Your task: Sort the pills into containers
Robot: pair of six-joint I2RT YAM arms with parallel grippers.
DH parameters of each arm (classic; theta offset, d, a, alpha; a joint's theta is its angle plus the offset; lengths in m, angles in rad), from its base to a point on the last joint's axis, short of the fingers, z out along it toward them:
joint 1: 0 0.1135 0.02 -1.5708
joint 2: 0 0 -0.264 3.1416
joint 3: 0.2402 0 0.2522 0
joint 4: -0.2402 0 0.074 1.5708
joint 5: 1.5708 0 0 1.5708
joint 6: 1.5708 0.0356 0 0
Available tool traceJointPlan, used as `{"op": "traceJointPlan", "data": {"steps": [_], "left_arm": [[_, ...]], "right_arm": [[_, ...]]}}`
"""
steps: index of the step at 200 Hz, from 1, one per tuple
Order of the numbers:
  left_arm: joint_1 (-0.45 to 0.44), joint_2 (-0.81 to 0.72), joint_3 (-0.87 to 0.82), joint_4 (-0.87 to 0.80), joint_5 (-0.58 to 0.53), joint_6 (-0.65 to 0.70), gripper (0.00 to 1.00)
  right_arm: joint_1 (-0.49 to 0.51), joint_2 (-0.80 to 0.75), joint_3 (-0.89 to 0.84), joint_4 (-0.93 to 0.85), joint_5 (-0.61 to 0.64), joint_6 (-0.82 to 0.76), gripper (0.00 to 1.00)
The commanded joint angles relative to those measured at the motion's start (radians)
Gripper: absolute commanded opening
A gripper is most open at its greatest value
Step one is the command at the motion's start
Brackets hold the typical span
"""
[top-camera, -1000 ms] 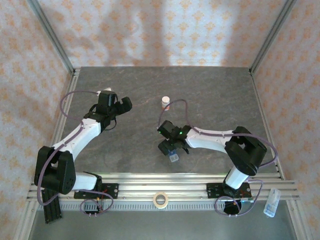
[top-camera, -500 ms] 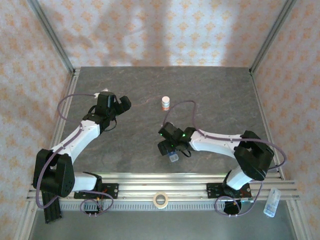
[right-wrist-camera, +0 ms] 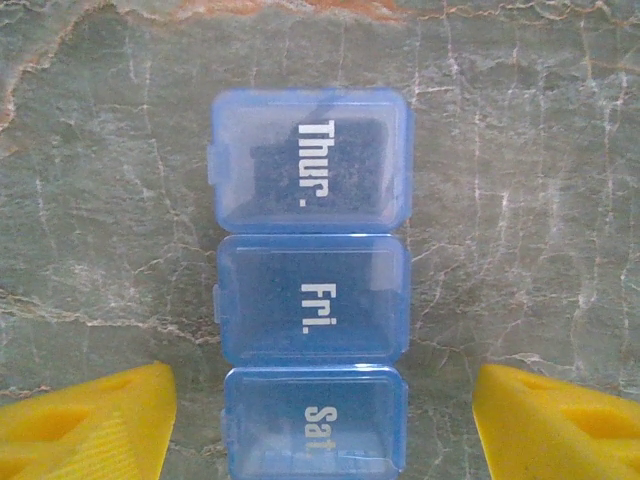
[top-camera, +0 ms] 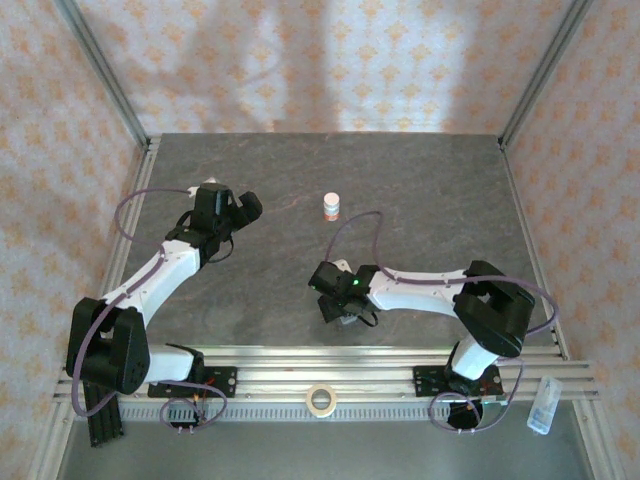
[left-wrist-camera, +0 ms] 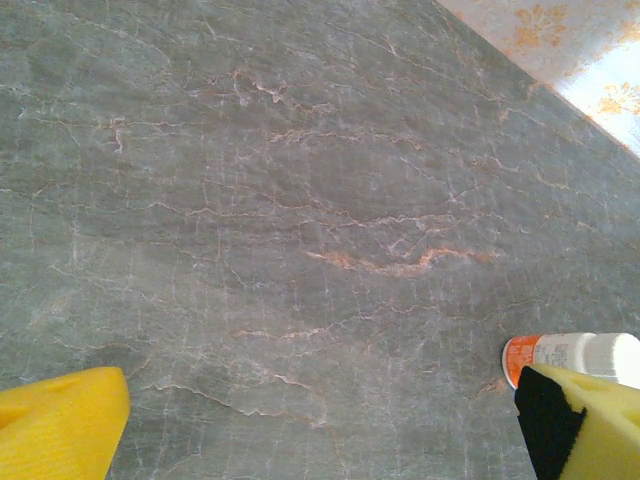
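Straddling the containers (right-wrist-camera: 310,300), your right gripper (right-wrist-camera: 320,425) has jaws spread, touching neither side. Your left gripper (left-wrist-camera: 320,430) gapes wide near the bottle (left-wrist-camera: 575,353).

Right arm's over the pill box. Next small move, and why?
Probably close the right fingers onto the pill box: they sit either side of its Sat. end, with bare table showing in both gaps, so nothing is gripped yet.

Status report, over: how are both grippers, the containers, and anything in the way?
Left gripper open, holding nothing. Right gripper open, straddling containers, not touching. White bottle well apart.
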Motion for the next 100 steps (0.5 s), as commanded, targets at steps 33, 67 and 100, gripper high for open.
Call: {"op": "traceJointPlan", "data": {"steps": [33, 67, 100], "left_arm": [[-0.009, 0.029, 0.037, -0.036, 0.002, -0.019, 1.0], [-0.008, 0.041, 0.058, -0.06, 0.0, -0.024, 1.0], [-0.008, 0.041, 0.059, -0.059, 0.001, -0.046, 1.0]], "right_arm": [[0.004, 0.039, 0.004, -0.006, 0.03, 0.018, 0.69], [0.005, 0.033, -0.006, -0.003, 0.025, 0.022, 0.63], [0.005, 0.026, -0.014, -0.004, 0.027, 0.019, 0.48]]}}
